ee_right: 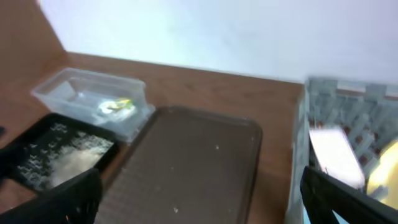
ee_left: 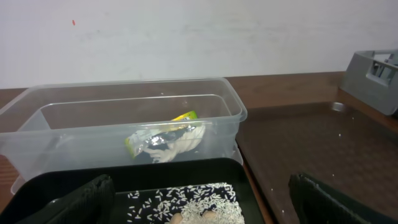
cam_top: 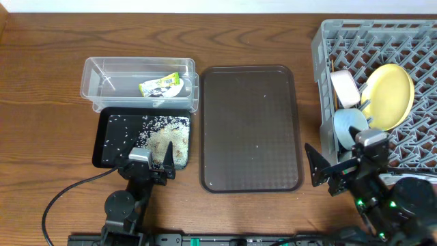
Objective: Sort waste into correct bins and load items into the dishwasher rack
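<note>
The green-and-yellow wrapper (cam_top: 162, 87) lies inside the clear tub (cam_top: 92, 68), and it also shows in the left wrist view (ee_left: 165, 140). White rice (cam_top: 164, 137) is piled and scattered in the black tray (cam_top: 102, 154). The yellow plate (cam_top: 389, 96), a white bowl (cam_top: 345, 87) and the light blue bowl (cam_top: 349, 126) stand in the grey rack (cam_top: 355, 31). My left gripper (cam_top: 151, 167) is open and empty at the black tray's near edge. My right gripper (cam_top: 334, 174) is open and empty beside the rack's near left corner. The chopsticks and the cup are not visible.
The large dark brown serving tray (cam_top: 251, 126) lies between the bins and the rack, with a few stray grains on it. The rack takes up the right side of the table. A black cable (cam_top: 65, 195) runs along the front left.
</note>
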Robot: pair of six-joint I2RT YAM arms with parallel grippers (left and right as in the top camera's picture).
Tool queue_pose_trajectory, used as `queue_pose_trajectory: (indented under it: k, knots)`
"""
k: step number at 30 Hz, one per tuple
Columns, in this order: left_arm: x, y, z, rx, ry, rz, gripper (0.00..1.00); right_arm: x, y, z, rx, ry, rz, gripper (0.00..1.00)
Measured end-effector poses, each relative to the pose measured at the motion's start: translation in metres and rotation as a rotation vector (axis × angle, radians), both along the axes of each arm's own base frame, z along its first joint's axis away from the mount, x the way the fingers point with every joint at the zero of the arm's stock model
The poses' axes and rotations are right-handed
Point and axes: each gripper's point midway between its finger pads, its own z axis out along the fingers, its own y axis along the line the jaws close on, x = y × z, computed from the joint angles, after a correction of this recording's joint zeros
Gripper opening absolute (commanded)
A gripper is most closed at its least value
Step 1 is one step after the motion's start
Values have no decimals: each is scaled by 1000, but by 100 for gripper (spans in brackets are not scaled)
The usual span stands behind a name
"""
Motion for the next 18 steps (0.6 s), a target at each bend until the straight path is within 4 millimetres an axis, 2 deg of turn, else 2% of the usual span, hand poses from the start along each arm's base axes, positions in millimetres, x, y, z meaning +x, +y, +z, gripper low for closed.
queue_pose_trajectory:
  k: [2,6,18]
  knots:
    - [0,0,0,0,0,0,91,2,-8,-31,6,20,-29,99]
    - [0,0,0,0,0,0,91,3,-12,-68,24,-11,-44,99]
    - [0,0,0,0,0,0,91,13,0,-119,67,-169,20,99]
